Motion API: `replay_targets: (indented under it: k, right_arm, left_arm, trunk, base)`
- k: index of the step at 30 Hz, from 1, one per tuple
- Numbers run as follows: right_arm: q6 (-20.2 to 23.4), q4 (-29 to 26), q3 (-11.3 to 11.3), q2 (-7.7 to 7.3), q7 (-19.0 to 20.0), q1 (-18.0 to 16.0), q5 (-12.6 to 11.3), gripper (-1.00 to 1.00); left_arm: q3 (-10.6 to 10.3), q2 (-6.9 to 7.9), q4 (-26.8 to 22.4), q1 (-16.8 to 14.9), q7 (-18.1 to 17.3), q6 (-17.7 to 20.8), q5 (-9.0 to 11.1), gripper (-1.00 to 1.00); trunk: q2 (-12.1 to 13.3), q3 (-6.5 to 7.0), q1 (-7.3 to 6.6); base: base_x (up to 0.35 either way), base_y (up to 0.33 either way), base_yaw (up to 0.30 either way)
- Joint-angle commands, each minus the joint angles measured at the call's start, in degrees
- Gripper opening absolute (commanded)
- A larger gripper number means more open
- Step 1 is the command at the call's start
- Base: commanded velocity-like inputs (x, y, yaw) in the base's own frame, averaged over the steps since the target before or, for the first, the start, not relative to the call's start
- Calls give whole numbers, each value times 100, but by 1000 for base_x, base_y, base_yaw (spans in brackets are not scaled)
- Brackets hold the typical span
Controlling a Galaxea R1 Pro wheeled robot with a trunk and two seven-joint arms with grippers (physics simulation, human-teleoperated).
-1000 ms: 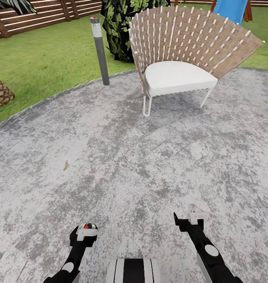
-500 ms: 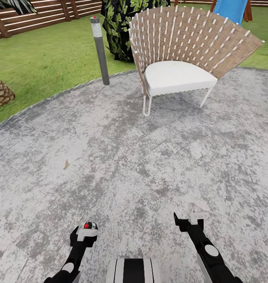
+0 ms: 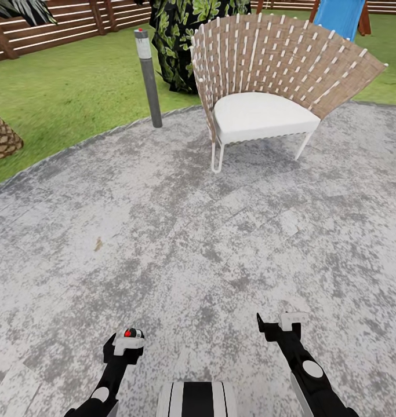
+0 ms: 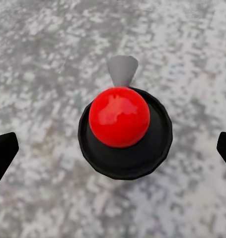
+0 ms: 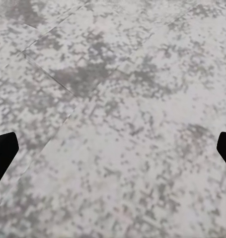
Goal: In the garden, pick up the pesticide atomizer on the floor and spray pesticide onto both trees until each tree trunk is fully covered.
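Two black grippers sit low in the head view over the grey speckled stone patio point(image 3: 180, 231). The left gripper point(image 3: 123, 343) has the red-knobbed, black-capped pesticide atomizer point(image 3: 131, 333) right at its tip; the right gripper point(image 3: 277, 324) has nothing in it. Beyond stand a woven tan fan-backed chair with a white cushion point(image 3: 267, 87), a slim grey bollard lamp point(image 3: 148, 75), the green lawn point(image 3: 64, 98) and a brown slatted fence point(image 3: 58, 23).

In the left wrist view the atomizer's top sits between the black fingertips point(image 4: 3, 151), which are spread wide (no contact with the cap that I can see).

In the right wrist view the fingertips point(image 5: 3, 151) are equally far apart, with bare stone between them.
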Motion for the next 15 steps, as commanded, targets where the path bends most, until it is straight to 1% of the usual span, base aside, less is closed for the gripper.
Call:
replay_targets:
  k: [1,15]
  right_arm:
    - [0,0,0,0,1,2,0,100]
    - [0,1,0,0,2,1,0,100]
  left_arm:
    - [-1,0,0,0,0,0,0,100]
    - [-2,0,0,0,-8,0,0,100]
  trunk:
    - [0,0,0]
    - [0,1,0]
  base:
    - [0,0,0]
    - [0,0,-18]
